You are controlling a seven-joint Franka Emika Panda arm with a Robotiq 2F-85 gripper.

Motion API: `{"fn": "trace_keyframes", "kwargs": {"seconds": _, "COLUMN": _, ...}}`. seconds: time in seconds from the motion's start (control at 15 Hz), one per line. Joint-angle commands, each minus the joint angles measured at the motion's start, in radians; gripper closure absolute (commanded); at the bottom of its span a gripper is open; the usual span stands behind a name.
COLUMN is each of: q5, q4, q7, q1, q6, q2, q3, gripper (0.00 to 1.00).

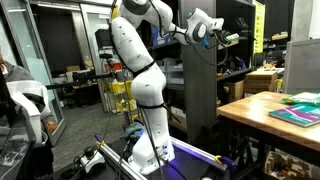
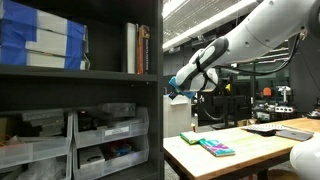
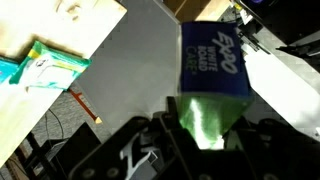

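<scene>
A blue-labelled item (image 3: 213, 65) is pinched in the gripper (image 3: 205, 120), with the jaws pressed against its pale green lower part, as shown in the wrist view. White lettering on the label is read as "EXPO" above "BOARD CARE"; a smaller line between the two reads "WHITE". What kind of object it is cannot be told: its lower end is hidden between the fingers, though its upper edge is seen near the frame's top middle.

In an exterior view the gripper (image 2: 180, 85) is held high in the air, just beside the edge of a dark shelving unit (image 2: 155, 110) and well above a wooden table (image 2: 250, 152). Only a small blue patch of the item is seen at its tip. In an exterior view the gripper (image 1: 205, 27) is shown at the end of the white robot arm (image 1: 135, 60), and the item itself is too small to be picked out there.

Teal packets (image 2: 217, 147) are laid on the table, their print unreadable. Blue boxes (image 2: 40, 35) and upright books (image 2: 138, 48) are stacked on the shelves, with no legible titles. Clear plastic bins (image 2: 100, 140) are set below them, their contents hard to make out.
</scene>
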Motion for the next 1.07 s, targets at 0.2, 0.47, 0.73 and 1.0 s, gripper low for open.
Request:
{"fn": "trace_keyframes", "kwargs": {"seconds": 0.2, "q5": -0.019, "q4": 0.003, "q7": 0.03, "q1": -0.11, "q6": 0.03, "q2": 0.144, "q3": 0.104, "gripper": 0.88}}
{"fn": "trace_keyframes", "kwargs": {"seconds": 0.47, "q5": -0.025, "q4": -0.009, "q7": 0.037, "q1": -0.189, "q6": 0.039, "q2": 0.204, "q3": 0.157, "gripper": 0.88}}
{"fn": "trace_keyframes", "kwargs": {"seconds": 0.73, "q5": -0.024, "q4": -0.034, "q7": 0.038, "q1": -0.248, "q6": 0.062, "q2": 0.249, "q3": 0.198, "gripper": 0.88}}
{"fn": "trace_keyframes", "kwargs": {"seconds": 1.0, "q5": -0.027, "q4": -0.078, "q7": 0.044, "q1": -0.309, "q6": 0.099, "q2": 0.29, "q3": 0.235, "gripper": 0.88}}
